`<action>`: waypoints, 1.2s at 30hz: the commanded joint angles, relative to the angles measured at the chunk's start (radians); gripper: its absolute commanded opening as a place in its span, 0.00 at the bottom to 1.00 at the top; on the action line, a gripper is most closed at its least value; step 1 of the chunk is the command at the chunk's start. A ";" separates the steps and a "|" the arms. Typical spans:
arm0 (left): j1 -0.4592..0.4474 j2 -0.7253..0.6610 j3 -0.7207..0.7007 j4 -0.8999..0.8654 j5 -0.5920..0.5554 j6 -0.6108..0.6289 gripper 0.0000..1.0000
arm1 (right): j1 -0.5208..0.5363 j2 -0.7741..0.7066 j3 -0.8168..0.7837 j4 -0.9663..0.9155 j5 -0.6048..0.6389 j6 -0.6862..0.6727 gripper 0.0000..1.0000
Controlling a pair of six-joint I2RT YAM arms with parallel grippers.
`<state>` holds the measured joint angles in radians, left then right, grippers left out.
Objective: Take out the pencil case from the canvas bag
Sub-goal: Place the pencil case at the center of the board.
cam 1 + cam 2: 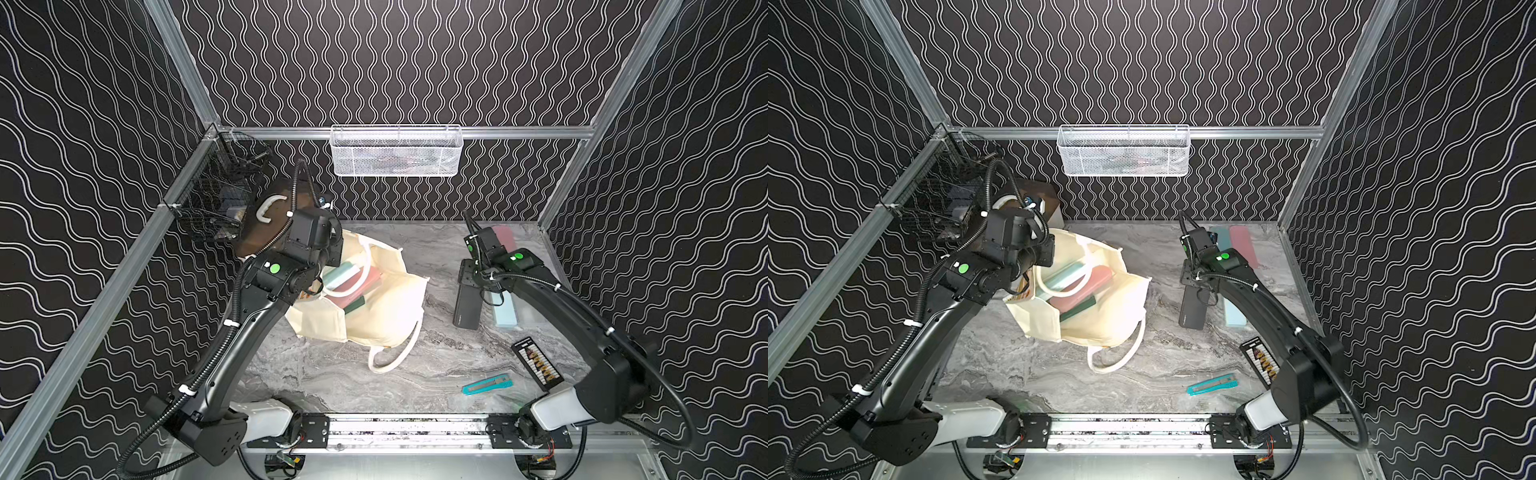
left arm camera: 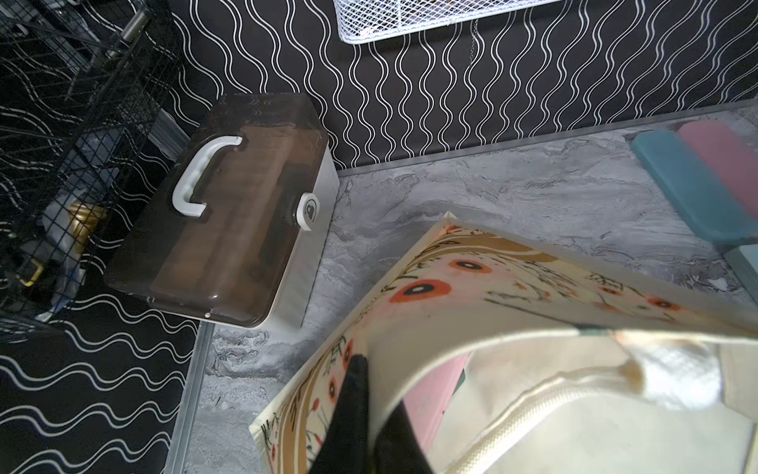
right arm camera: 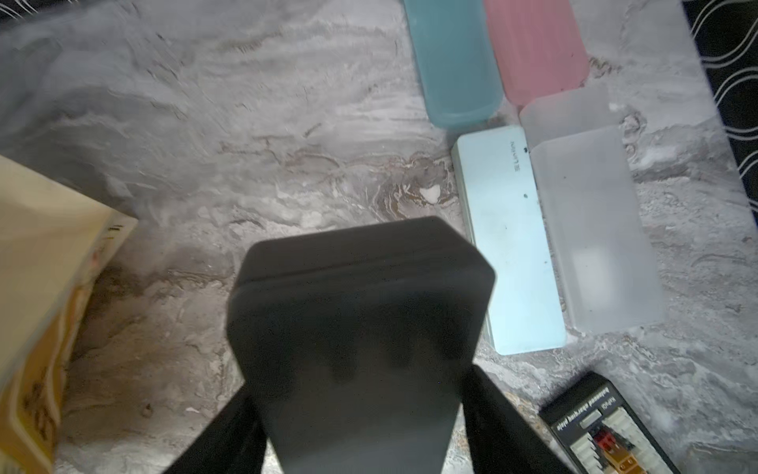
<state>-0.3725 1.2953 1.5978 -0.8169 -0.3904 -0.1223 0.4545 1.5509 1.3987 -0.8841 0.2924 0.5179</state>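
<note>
The cream canvas bag (image 1: 386,307) (image 1: 1104,320) lies open on the marble table, its floral side (image 2: 471,283) facing the left wrist camera. My left gripper (image 2: 371,394) is shut on the bag's rim, one finger outside and one inside. Teal, pink and dark green cases (image 1: 353,282) lie inside the bag. My right gripper (image 3: 361,410) is shut on a black pencil case (image 3: 361,295) (image 1: 467,307), holding it to the right of the bag, low over the table beside a light blue case (image 3: 508,242). Whether it touches the table is unclear.
Teal (image 3: 451,61), pink (image 3: 537,49) and translucent (image 3: 590,230) cases lie at the back right. A black charging board (image 1: 538,363) and teal utility knife (image 1: 486,384) lie front right. A brown-lidded white box (image 2: 229,213) and black wire basket (image 1: 216,199) stand back left; a white mesh basket (image 1: 395,151) hangs behind.
</note>
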 commanded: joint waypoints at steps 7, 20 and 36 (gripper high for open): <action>0.120 0.058 0.085 0.009 0.279 -0.140 0.00 | -0.053 0.233 0.096 -0.138 -0.058 -0.100 0.51; 0.142 0.039 0.047 0.003 0.309 -0.136 0.00 | -0.062 0.492 0.209 -0.175 -0.098 -0.111 0.70; 0.139 -0.043 -0.082 0.084 0.340 -0.116 0.00 | -0.061 0.233 -0.028 -0.009 -0.231 -0.062 0.94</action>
<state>-0.2340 1.2766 1.5364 -0.8097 -0.0612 -0.2398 0.3920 1.8431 1.4208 -0.9504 0.1093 0.4282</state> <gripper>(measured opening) 0.070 0.940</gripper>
